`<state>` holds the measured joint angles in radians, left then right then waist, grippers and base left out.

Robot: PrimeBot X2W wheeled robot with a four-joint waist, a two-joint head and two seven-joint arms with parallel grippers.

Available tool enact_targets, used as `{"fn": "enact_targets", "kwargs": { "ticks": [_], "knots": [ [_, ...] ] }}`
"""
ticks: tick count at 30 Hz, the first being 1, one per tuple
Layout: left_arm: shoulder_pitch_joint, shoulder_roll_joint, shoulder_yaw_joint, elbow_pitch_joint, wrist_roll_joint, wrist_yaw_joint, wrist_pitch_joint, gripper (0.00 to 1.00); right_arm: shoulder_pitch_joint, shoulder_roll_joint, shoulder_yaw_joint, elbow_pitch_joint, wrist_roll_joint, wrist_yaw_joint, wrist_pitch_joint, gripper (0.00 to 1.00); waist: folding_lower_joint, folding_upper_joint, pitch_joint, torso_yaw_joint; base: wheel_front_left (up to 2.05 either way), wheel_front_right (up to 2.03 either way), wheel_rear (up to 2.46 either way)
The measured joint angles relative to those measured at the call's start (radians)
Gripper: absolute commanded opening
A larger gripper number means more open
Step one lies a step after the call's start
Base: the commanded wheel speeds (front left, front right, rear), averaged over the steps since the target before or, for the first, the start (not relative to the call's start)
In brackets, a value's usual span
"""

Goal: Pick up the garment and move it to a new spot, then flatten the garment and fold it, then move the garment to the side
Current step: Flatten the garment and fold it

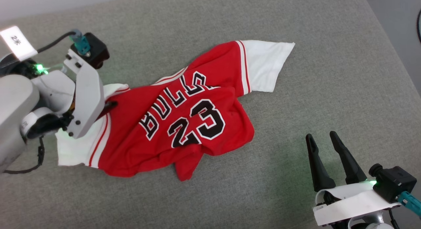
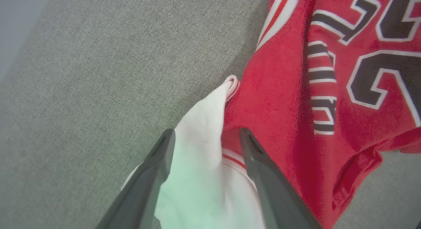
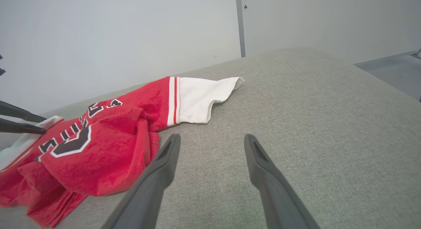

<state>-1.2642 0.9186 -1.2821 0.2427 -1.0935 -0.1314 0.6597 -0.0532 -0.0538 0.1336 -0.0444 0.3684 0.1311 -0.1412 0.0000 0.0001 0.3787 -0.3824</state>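
Broadly, the work area is a grey fabric surface (image 1: pixel 329 90). The garment (image 1: pixel 184 120) lies on it left of centre in the head view, crumpled, with the "23" and the lettering facing up.

1. Handling (judgement). The garment is likely light, soft and limp. It has no stiffness, so it will sag and drape from any hold point, and 1 grip will not keep it flat. It is not fragile. The knit should give the fingers fair friction. The bunched lower hem (image 1: pixel 185 166) holds several layers, so a pinch there may take more cloth than intended.

2. Hold points (judgement). Sleeve ends and shoulder seams are the best places to take hold. The far white sleeve (image 1: pixel 266 64) lies spread flat and apart from the body. The near white sleeve (image 2: pixel 200 176) is rumpled, with its striped trim (image 2: pixel 235 158) partly exposed.

3. Left gripper (image 2: pixel 206 132). The jaws stand wide apart and hold nothing. They straddle the near white sleeve: 1 finger is at the sleeve's outer edge and the other is over the trim and red body. Contact with the cloth cannot be confirmed.

4. Right gripper (image 1: pixel 321 137). The jaws stand wide apart and hold nothing. It hovers over bare surface, well apart from the garment, with the hem to its left.
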Motion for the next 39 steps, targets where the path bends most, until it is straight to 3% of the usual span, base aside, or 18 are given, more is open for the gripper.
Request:
{"fn": "enact_targets", "kwargs": {
  "ticks": [9,10,11,13,14,16,21,27,34,39],
  "knots": [
    [0.011,0.003,0.000,0.035,0.043,0.000,-0.014,1.00,-0.023,0.001,0.025,0.009,0.003,0.000,-0.004,1.00,0.0000,0.0000,0.034,-0.018,0.00,0.00,0.00],
    [0.017,0.002,0.000,0.036,0.044,0.000,-0.019,0.80,-0.026,0.001,0.026,0.009,0.003,0.000,-0.004,1.00,0.0000,0.0000,0.037,-0.019,0.00,0.00,0.00],
    [0.018,0.001,0.000,0.039,0.043,0.000,-0.023,0.55,-0.029,0.001,0.028,0.008,0.002,0.000,-0.004,1.00,0.0000,0.0000,0.039,-0.019,0.00,0.00,0.00],
    [0.020,-0.001,0.002,0.040,0.044,0.000,-0.022,0.31,-0.035,0.001,0.032,0.006,0.000,0.000,-0.002,1.00,0.0000,0.0000,0.042,-0.019,0.00,0.00,0.00],
    [0.021,-0.003,0.002,0.041,0.043,0.000,-0.025,0.31,-0.037,0.000,0.034,0.004,-0.002,0.000,0.002,1.00,0.0000,0.0000,0.044,-0.018,0.00,0.00,0.00],
    [0.021,-0.005,0.002,0.045,0.037,0.000,-0.032,0.00,-0.046,0.001,0.043,-0.004,-0.017,0.000,0.016,1.00,0.0000,0.0000,0.046,-0.016,0.00,0.00,0.00],
    [0.014,-0.009,0.002,0.046,0.028,-0.001,-0.042,0.00,-0.148,-0.049,0.078,-0.030,-0.060,0.000,0.097,1.00,0.0000,0.0000,0.053,-0.007,0.00,0.00,0.00],
    [-0.006,-0.032,0.001,0.034,0.019,0.000,-0.050,0.00,-0.367,-0.181,0.143,0.002,-0.032,0.000,0.336,1.00,0.0000,0.0000,0.062,0.021,0.00,0.00,0.00],
    [-0.050,-0.064,0.001,-0.016,0.038,0.000,-0.049,0.00,-0.678,-0.321,0.218,0.149,0.122,0.000,0.589,1.00,0.0000,0.0000,0.099,0.071,0.00,0.00,0.00],
    [-0.084,-0.073,0.002,-0.050,0.044,0.000,-0.053,0.00,-0.857,-0.362,0.285,0.303,0.170,0.000,0.634,1.00,0.0000,0.0000,0.143,0.105,0.00,0.00,0.00]
  ]
}}
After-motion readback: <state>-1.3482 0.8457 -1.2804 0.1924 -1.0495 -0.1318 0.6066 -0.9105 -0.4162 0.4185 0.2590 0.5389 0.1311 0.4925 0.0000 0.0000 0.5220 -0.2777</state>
